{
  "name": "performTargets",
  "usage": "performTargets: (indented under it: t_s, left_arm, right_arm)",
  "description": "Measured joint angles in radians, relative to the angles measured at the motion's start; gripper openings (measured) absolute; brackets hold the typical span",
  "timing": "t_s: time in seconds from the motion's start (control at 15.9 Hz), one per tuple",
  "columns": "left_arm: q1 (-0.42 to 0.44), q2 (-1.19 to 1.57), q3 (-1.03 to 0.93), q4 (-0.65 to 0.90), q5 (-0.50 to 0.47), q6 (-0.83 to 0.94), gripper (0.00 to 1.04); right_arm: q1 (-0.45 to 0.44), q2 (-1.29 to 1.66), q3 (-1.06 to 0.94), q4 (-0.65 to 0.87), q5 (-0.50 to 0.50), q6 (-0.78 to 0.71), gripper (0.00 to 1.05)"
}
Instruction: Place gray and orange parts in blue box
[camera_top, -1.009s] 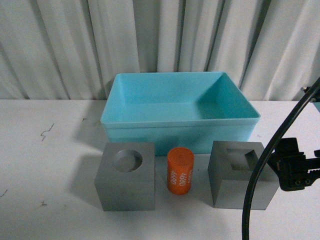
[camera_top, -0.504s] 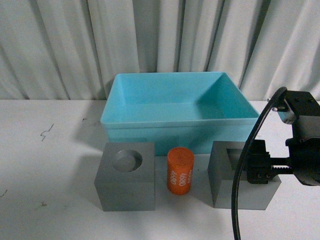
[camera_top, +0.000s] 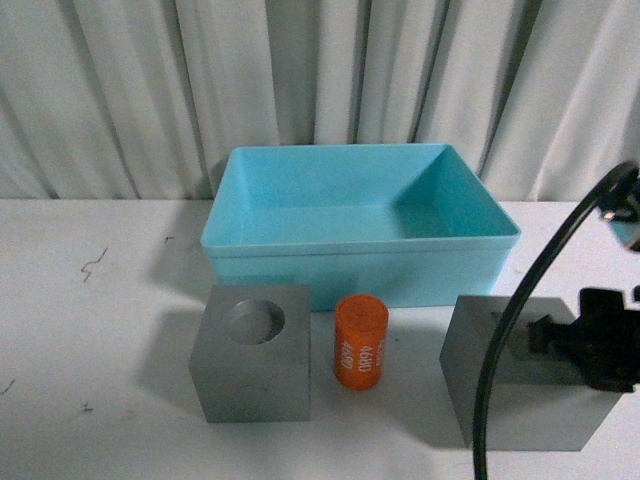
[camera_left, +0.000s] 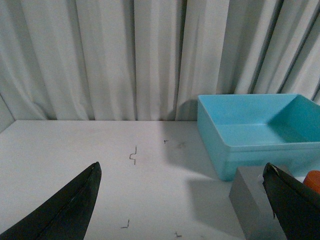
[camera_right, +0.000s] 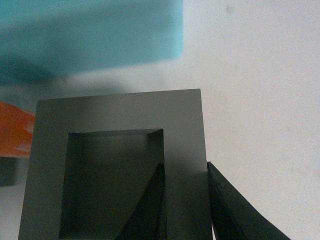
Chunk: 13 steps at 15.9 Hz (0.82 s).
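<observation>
From the right, the right gripper (camera_right: 184, 168) is pinching 1 wall of the square-recess gray cube (camera_top: 535, 410), right of the orange cylinder (camera_top: 360, 340) and nearer than the blue box (camera_top: 360, 270).

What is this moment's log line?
right gripper: shut on square-recess cube | left gripper: open | orange cylinder: on table | blue box: empty
</observation>
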Motion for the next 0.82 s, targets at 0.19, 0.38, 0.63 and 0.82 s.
performTargets:
  t_s: [0.19,0.38,0.63,0.82]
  left_arm:
    - [0.0,0.0,0.0,0.0,0.0,0.0,0.98]
    - [0.0,0.0,0.0,0.0,0.0,0.0,0.98]
    - [0.0,0.0,0.0,0.0,0.0,0.0,0.98]
    - [0.0,0.0,0.0,0.0,0.0,0.0,0.98]
  right_arm:
    - [-0.05,-0.342,0.097,-0.047,-0.104,-0.04,0.19]
    - [-0.072,-0.258,0.352,0.119,-0.158,-0.086,0.19]
    - [-0.054,0.129,0.576,0.079,-0.137,-0.077,0.19]
    - [-0.028,0.285,0.724,0.043,-0.1,-0.049,0.19]
